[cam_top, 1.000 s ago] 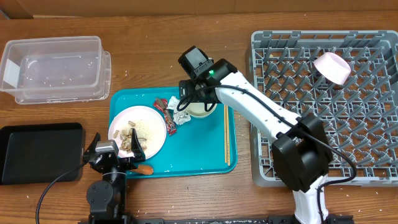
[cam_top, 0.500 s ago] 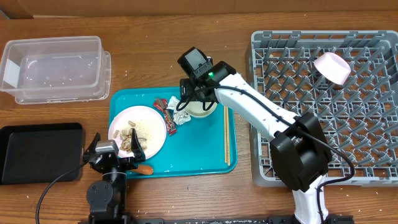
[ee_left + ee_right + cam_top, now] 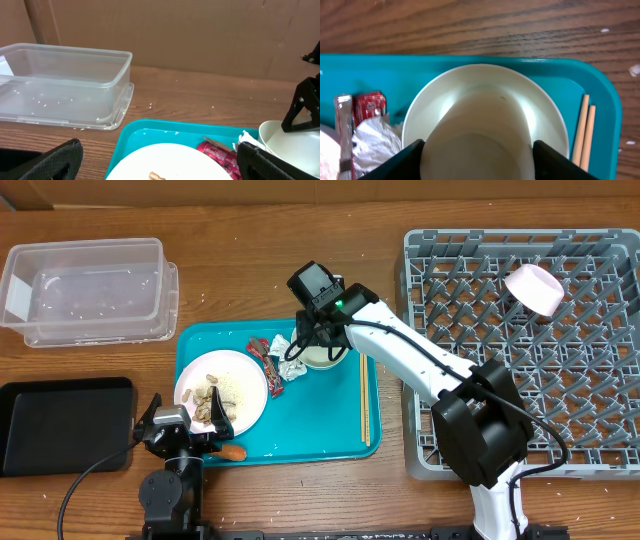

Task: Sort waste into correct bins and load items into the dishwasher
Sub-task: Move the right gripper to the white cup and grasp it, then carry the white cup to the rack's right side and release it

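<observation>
Where tabletop ends, brown backdrop, perhaps cardboard, behind clear tub

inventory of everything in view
tub: 1, clear, far left
bin: 1, black, near left
tray: 1, teal, centre
plate: 1, white, on tray
scraps: several, beige, on plate
carrot piece: 1, orange, by plate
red wrapper: 1, red, beside plate
silvery wrapper: 1, silvery, by dish
cup: 1, white, in dish
dish: 1, white, on tray
chopsticks: 2, wooden, on tray
rack: 1, grey, right
bowl: 1, light pink, in rack
left hand: 1, black, by plate
right hand: 1, black, around cup
</observation>
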Available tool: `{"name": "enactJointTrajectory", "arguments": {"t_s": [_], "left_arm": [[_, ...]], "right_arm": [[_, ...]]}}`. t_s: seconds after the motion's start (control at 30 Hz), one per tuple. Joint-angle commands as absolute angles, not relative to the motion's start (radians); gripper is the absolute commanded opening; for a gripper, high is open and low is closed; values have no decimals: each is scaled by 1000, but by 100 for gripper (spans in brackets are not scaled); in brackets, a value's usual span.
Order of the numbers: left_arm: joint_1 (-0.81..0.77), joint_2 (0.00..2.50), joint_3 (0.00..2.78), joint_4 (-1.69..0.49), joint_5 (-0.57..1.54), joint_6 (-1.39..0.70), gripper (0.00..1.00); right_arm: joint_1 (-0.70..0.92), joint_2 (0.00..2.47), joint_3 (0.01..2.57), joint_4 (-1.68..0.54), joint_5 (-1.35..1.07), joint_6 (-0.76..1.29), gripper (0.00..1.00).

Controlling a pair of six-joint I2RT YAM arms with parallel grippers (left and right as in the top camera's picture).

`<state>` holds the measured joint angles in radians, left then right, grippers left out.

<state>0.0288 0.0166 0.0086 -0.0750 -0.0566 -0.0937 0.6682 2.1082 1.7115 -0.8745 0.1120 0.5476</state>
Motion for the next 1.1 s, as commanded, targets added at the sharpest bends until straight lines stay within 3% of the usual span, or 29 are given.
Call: {"name": "enactJointTrajectory", "arguments": {"t_s": [0.0, 0.2, 0.63, 1.07], "left_arm": [[32, 5, 5, -73, -55, -74, 100], [32, 5, 5, -73, -55, -74, 100], [32, 5, 5, -73, -55, -74, 100], [32, 5, 5, -73, -55, -74, 100]], "right_arm": [[669, 2122, 1707, -869, 123, 551, 62], [668, 2107, 1743, -899, 71, 551, 51], [560, 1850, 1933, -1134, 64, 550, 49], [57, 1612, 1932, -1403, 297, 542, 49]]}}
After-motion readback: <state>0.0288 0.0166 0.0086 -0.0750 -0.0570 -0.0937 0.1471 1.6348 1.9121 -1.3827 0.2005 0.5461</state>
